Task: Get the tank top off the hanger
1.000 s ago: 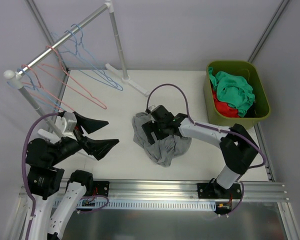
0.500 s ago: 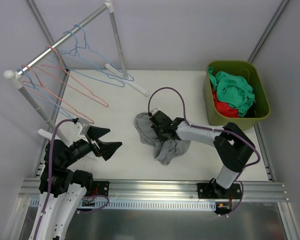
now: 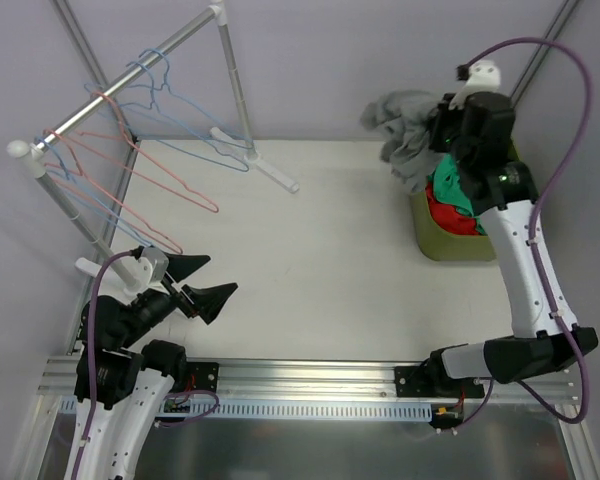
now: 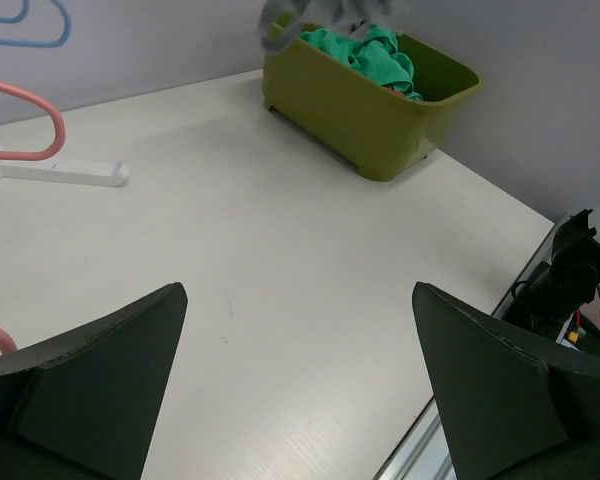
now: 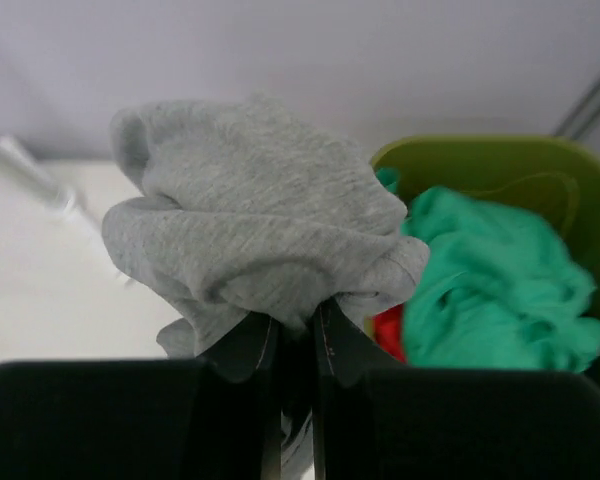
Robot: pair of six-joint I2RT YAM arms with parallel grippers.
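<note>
Tank top bunched, pinched in right tool

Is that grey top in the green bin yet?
Not yet: the grey top hangs bunched in the right gripper, over the green bin rim.

Bare middle, crowded far corners

The white tabletop lies bare between the clothes rack on the left and the green bin on the right — the widest lane for either arm. Pink hangers and blue hangers slant off the rail over the far left corner, above the rack's foot. The bin, heaped with cloth, fills the far right corner, and a gray tank top clamped in the right gripper hangs over its far left rim.
</note>
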